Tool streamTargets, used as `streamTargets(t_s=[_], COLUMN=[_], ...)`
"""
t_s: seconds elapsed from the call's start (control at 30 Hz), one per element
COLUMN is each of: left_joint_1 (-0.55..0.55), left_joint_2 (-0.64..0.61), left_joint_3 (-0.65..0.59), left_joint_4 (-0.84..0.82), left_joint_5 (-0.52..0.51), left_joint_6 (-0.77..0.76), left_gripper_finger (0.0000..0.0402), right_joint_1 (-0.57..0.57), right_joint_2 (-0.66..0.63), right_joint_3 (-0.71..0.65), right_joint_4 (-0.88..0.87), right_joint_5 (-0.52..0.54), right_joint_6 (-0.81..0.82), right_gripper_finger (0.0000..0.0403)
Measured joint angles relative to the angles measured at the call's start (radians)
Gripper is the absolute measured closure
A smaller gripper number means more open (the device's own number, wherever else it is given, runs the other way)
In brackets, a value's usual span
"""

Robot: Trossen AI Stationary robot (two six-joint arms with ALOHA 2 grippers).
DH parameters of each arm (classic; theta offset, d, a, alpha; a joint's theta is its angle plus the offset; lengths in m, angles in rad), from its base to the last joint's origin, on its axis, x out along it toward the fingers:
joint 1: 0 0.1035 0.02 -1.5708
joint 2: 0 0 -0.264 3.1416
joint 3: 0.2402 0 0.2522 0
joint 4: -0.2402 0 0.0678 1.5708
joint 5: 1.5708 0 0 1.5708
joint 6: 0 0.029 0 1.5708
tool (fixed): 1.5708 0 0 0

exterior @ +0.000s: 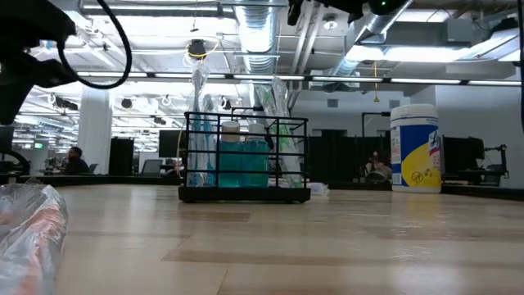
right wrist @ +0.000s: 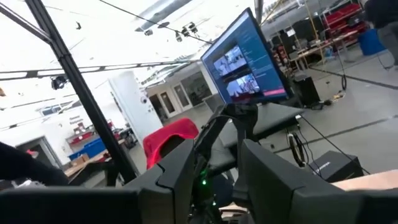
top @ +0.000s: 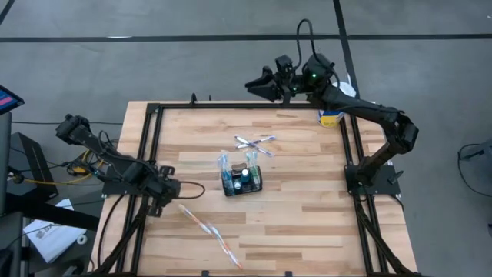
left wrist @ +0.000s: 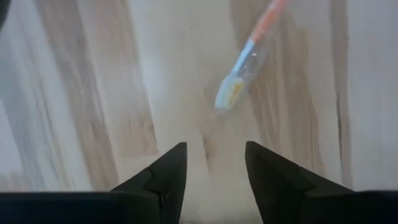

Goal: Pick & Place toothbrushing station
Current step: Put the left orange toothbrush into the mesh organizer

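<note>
The organiser basket (top: 242, 181) stands near the middle of the table (top: 307, 223), with upright wrapped toothbrushes (top: 224, 164) and bottles (exterior: 244, 156) in its compartments; two wrapped toothbrushes (top: 254, 143) lie crossed on the table between the basket and the far edge; two more wrapped toothbrushes lie slanted in the near left part of the table, near the left gripper (top: 178, 187) at the left edge; the wipes tub (top: 331, 117) stands by the far right corner; the right gripper (top: 252, 84) hangs beyond the far edge.
</note>
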Motion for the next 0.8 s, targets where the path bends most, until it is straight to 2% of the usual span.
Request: streamTargets(t_s=[0.1, 0.27, 0.47, 0.63, 0.8], left_joint_1=[-0.003, -0.003, -0.003, -0.003, -0.002], left_joint_2=[0.0, 0.041, 0.154, 0.259, 0.315], left_joint_3=[-0.012, -0.013, -0.061, -0.07, -0.07], left_joint_4=[0.046, 0.097, 0.227, 0.238, 0.331], left_joint_5=[0.006, 0.022, 0.058, 0.067, 0.059], left_joint_6=[0.072, 0.08, 0.062, 0.056, 0.056], left_gripper_finger=[0.0239, 0.0232, 0.0229, 0.0233, 0.0239], right_joint_1=[0.001, 0.005, 0.005, 0.005, 0.005], right_joint_2=[0.0, 0.0, 0.0, 0.0, 0.0], right_joint_3=[0.0, 0.0, 0.0, 0.0, 0.0], right_joint_4=[0.001, -0.015, -0.01, -0.011, -0.015], right_joint_5=[0.006, 0.017, -0.002, -0.03, -0.033], right_joint_6=[0.0, -0.002, -0.001, -0.005, -0.027], right_gripper_finger=[0.0276, 0.0276, 0.0276, 0.0276, 0.0276])
